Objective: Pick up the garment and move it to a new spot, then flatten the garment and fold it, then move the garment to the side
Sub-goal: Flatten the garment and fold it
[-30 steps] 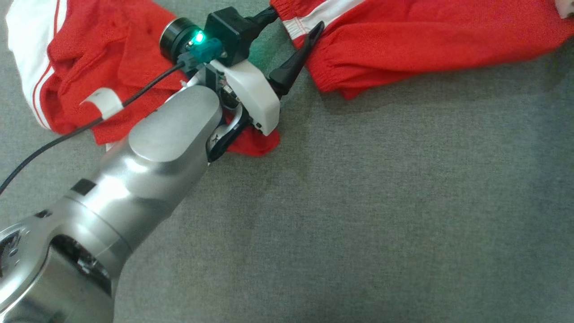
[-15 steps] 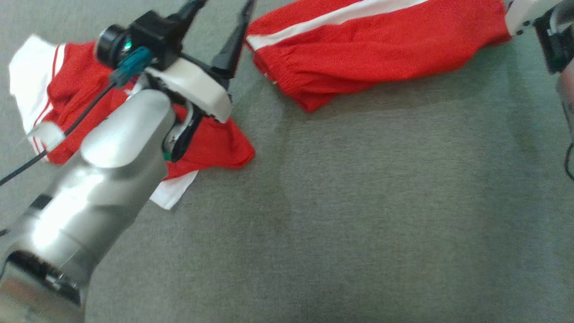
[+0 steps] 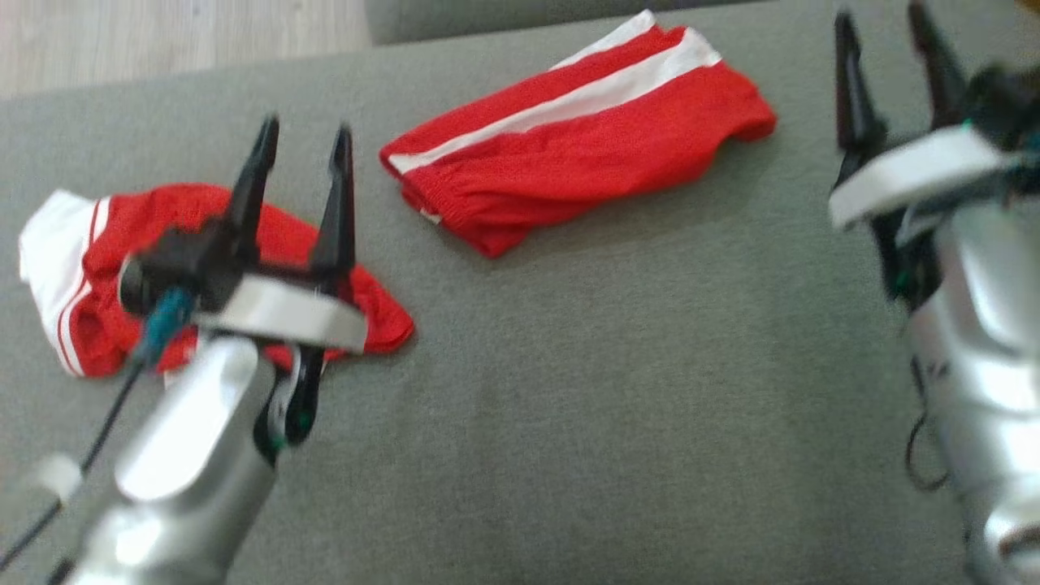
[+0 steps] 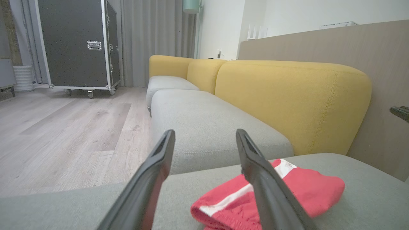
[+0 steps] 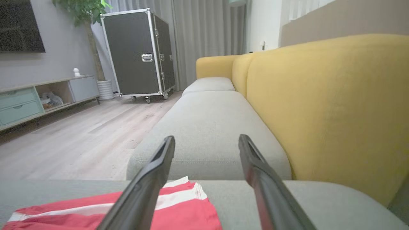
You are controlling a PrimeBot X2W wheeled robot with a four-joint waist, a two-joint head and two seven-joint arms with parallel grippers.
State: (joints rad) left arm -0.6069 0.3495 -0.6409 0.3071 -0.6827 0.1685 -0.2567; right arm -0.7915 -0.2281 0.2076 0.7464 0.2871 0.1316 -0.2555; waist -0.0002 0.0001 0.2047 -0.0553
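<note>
Judging by how things lie, one folded garment (image 3: 585, 154) is finished with and rests flat toward the far edge of the seat (image 3: 609, 406). The crumpled garment (image 3: 97, 284) near the left edge is taken as the piece to be lifted. The left gripper (image 3: 305, 130) and right gripper (image 3: 880, 16) are held raised, jaws spread, nothing grasped. Two separate hem corners should be chosen and a single layer pinched at each, so spreading is made easier.

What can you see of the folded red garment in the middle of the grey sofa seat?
The folded garment is red mesh-like fabric with a broad white stripe near its far edge and a gathered band at its left end. It lies flat, a neat oblong slanted across the grey seat cushion, touching nothing else.
</note>
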